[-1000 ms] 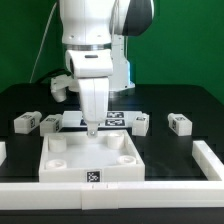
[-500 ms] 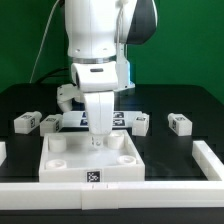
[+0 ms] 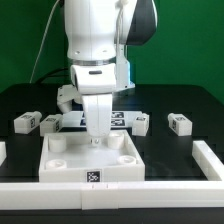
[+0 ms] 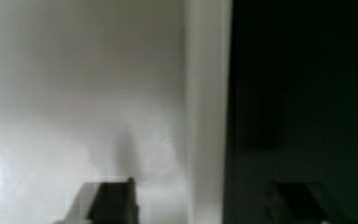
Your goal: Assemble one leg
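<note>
Several legs lie on the black table, small white blocks with marker tags: two at the exterior view's left (image 3: 25, 122) (image 3: 50, 122) and two at its right (image 3: 140, 124) (image 3: 179, 123). The large white square panel (image 3: 70, 165) with corner holes lies in front. My gripper (image 3: 97, 136) points down over the panel's far edge, open and empty, apart from every leg. In the wrist view the fingertips (image 4: 108, 200) stand wide apart, one over the white panel (image 4: 87, 100), the other over the dark table (image 4: 300, 100).
The marker board (image 3: 118, 119) lies behind the panel, partly hidden by the arm. A white rail (image 3: 110, 190) runs along the front and another (image 3: 212, 158) along the exterior view's right. A green wall stands behind.
The arm has shifted a little toward the exterior view's right and moved down. The gripper stays low over the panel's far edge. The legs have not moved.
</note>
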Controlling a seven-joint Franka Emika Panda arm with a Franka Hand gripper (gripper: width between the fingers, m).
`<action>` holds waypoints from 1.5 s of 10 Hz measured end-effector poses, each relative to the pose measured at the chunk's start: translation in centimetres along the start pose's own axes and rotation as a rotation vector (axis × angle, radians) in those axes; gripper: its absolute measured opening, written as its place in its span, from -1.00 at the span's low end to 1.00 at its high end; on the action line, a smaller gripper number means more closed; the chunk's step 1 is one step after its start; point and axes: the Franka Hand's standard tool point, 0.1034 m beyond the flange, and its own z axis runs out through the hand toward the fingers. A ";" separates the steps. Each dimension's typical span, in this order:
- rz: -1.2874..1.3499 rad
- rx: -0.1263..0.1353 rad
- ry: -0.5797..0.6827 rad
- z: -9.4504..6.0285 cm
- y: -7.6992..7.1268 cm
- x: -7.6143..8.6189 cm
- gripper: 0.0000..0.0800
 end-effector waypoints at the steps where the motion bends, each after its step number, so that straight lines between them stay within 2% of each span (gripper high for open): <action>1: 0.000 0.000 0.000 0.0 0.0 0.0 -0.39; 2: 0.001 0.000 0.000 0.0 0.0 0.0 -0.81; 9: 0.001 -0.006 0.000 -0.1 0.1 0.0 -0.85; 11: 0.030 -0.017 0.008 -0.1 0.5 1.4 -0.85; 15: 0.105 -0.026 0.029 -0.2 1.4 5.9 -0.85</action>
